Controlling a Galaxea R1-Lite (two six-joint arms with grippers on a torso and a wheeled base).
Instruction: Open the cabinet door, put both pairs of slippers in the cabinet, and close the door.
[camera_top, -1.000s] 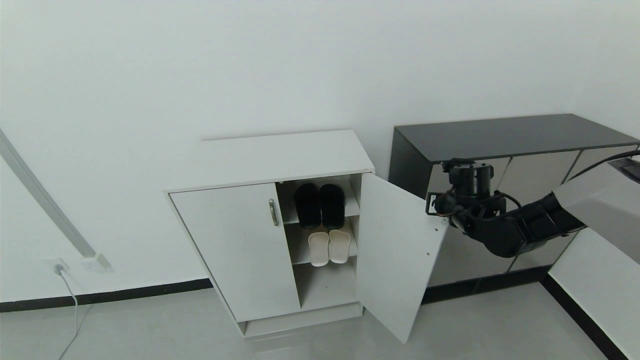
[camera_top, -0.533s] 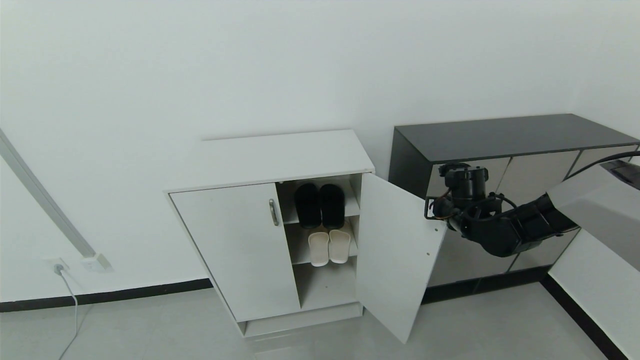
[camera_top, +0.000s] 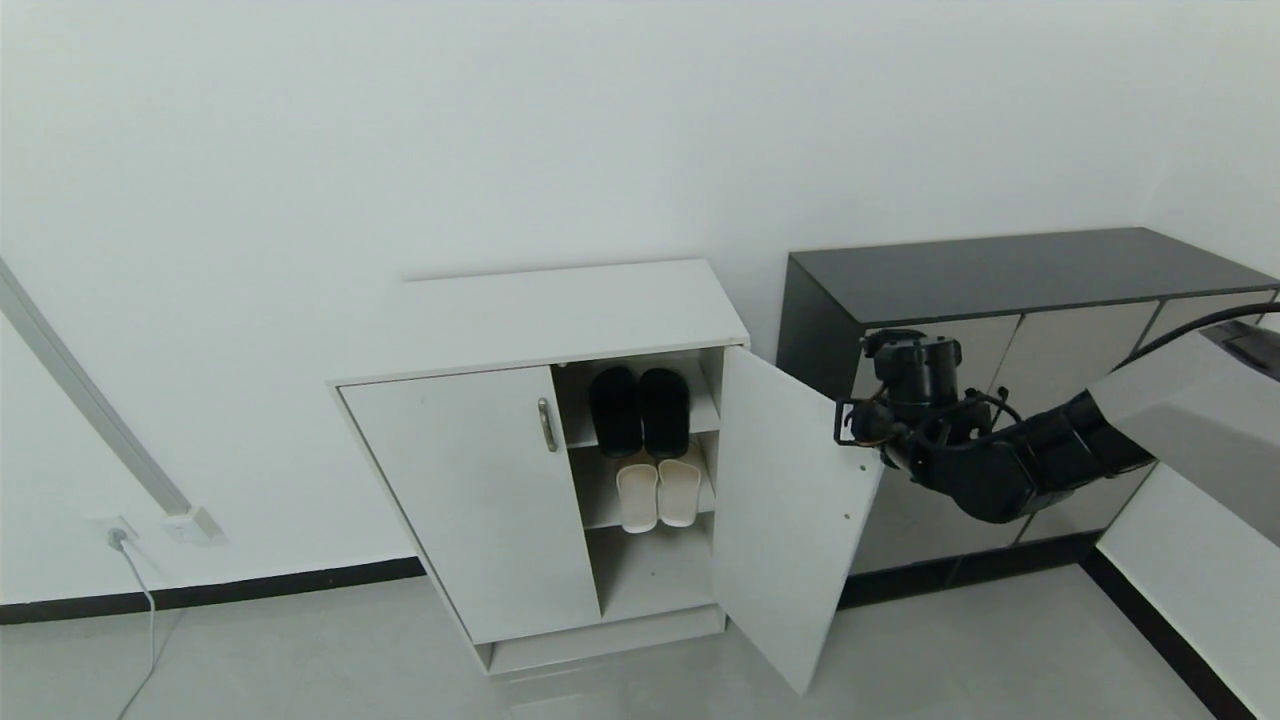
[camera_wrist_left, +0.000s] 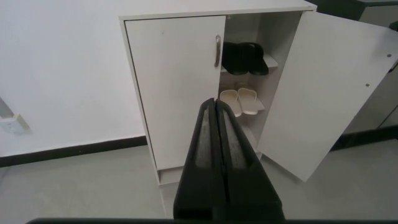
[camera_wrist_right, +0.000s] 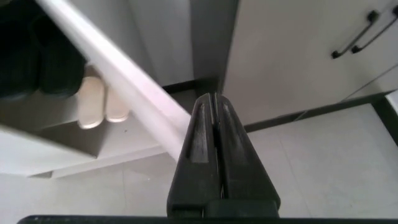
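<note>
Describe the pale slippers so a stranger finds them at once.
Find the white cabinet against the wall, its right door open. The pale slippers sit on the middle shelf, directly below the black slippers: the only light pair.

Right claw (camera_wrist_right: 214, 102) against door (camera_wrist_right: 118, 68) edge: contact unclear; black slippers (camera_wrist_right: 34, 56) cut off at view's edge.
</note>
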